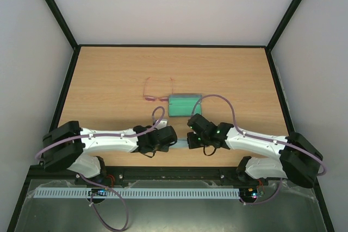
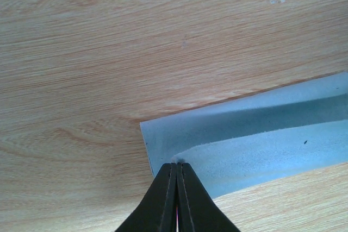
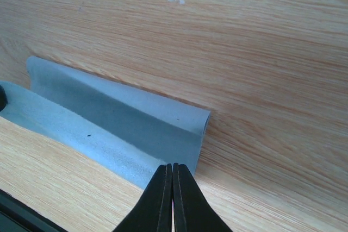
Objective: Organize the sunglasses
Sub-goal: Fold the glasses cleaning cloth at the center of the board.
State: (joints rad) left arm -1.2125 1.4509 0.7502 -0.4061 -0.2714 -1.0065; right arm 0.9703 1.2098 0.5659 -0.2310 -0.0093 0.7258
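Observation:
The sunglasses (image 1: 157, 96), with a thin pink-red frame, lie on the wooden table behind both arms, just left of the open case (image 1: 185, 105) with its green lining. They show in neither wrist view. A light-blue cloth (image 2: 255, 150) (image 3: 109, 118) lies between the two grippers, its near edge raised and curled over. My left gripper (image 2: 178, 163) is shut on the cloth's left near corner, a tuft showing at its tips. My right gripper (image 3: 173, 165) is shut on the right near corner. In the top view the grippers (image 1: 173, 137) (image 1: 191, 139) face each other.
Black frame rails (image 1: 65, 88) border the table on the left, right and back, with pale walls beyond. Purple cables (image 1: 228, 104) loop over the arms near the case. A white slotted strip (image 1: 136, 193) runs along the near edge by the arm bases.

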